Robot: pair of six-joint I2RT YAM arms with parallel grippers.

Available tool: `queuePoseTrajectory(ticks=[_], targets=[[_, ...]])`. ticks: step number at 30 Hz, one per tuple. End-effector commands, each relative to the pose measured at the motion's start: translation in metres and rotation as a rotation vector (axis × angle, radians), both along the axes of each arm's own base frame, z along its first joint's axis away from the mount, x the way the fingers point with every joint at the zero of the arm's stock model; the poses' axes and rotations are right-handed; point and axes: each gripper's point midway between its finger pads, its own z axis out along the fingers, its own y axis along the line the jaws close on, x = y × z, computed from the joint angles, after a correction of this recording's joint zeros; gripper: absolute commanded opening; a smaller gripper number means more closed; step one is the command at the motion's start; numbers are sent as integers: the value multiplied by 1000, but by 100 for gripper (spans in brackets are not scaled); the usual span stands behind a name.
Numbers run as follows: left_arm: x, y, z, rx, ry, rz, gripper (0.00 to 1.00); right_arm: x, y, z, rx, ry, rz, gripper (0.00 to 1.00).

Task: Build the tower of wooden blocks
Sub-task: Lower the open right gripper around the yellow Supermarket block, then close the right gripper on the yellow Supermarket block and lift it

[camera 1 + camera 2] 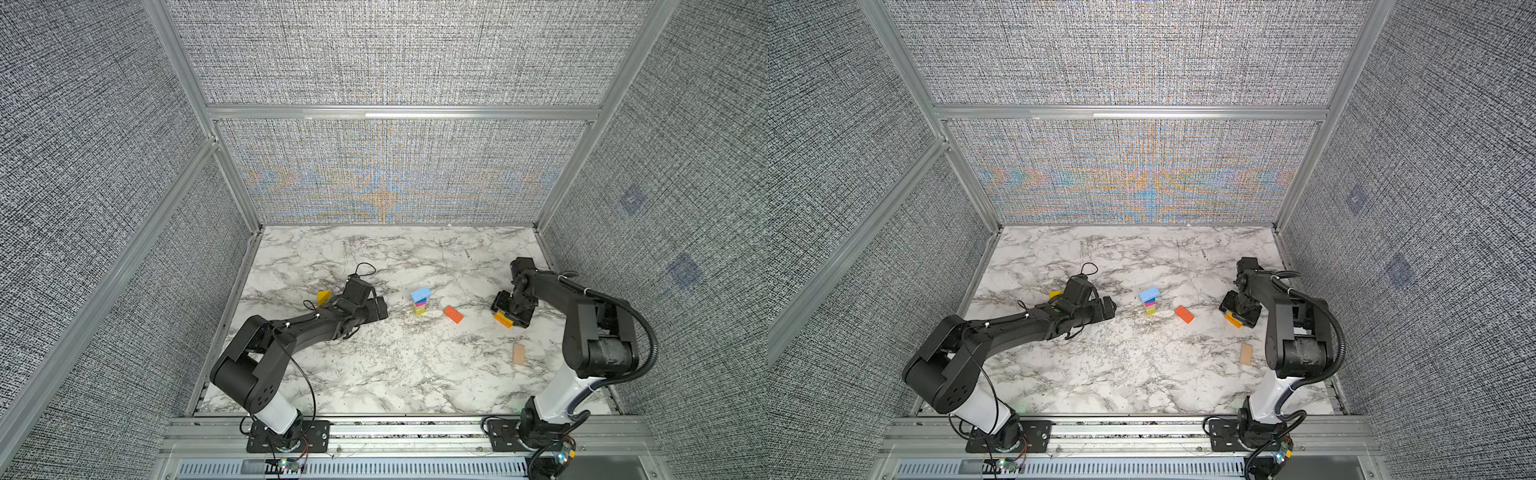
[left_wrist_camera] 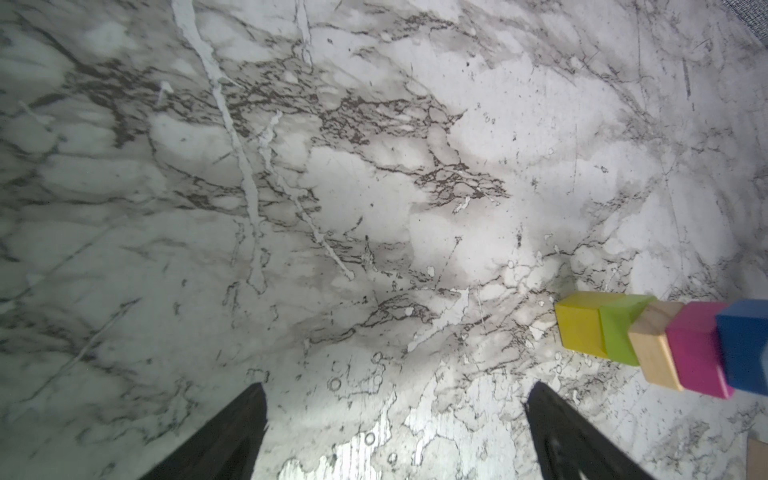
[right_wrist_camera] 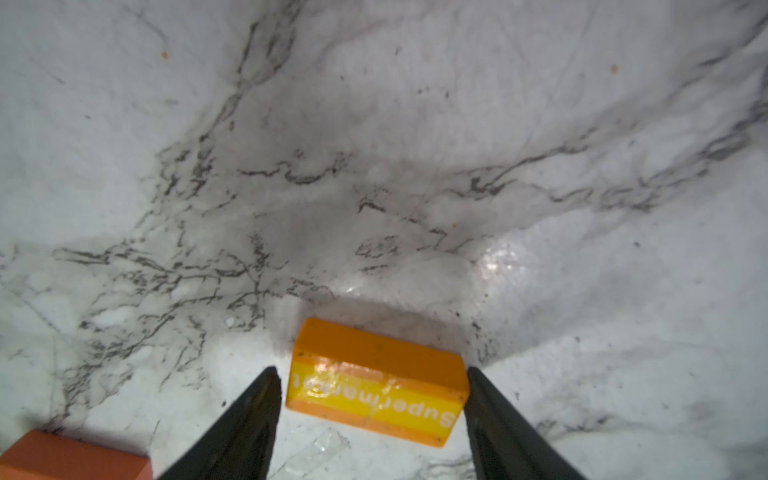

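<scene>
Marble-look tabletop (image 1: pixel 374 374): right of the coloured-block tower (image 1: pixel 420 302), the right gripper (image 3: pixel 371 370) straddles an orange-yellow lettered wooden block (image 3: pixel 376 392), unclamped, so pinch-and-lift probably follows; left gripper (image 2: pixel 395 388) gapes empty.

Upright tower (image 1: pixel 419 308), blue slab (image 1: pixel 421 294) atop

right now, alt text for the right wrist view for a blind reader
The right gripper straddles a striped orange block with white lettering, flat on the marble table, jaws open, a gap on one side. A corner of a second orange block shows at the edge.
</scene>
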Motion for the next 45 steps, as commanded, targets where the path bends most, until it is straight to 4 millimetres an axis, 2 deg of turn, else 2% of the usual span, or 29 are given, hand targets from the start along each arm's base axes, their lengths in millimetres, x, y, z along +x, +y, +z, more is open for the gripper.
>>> queuePoseTrajectory(ticks=[1,15,21,29,32,39,45], targets=[[-2,3,0,7,-1,4,98,-5,-2,0,-16,17,0,72],[-2,2,0,4,1,1,98,-8,0,5,-35,19,23,71],[-3,3,0,5,0,2,98,-5,2,8,-29,8,25,59],[-3,3,0,5,0,2,98,-5,4,8,-29,9,34,57],[-4,4,0,6,2,2,98,-5,5,7,-31,11,42,59],[-4,4,0,6,1,2,98,-3,9,5,-29,9,54,76],[-3,3,-1,7,4,2,98,-3,8,2,-33,17,40,79]])
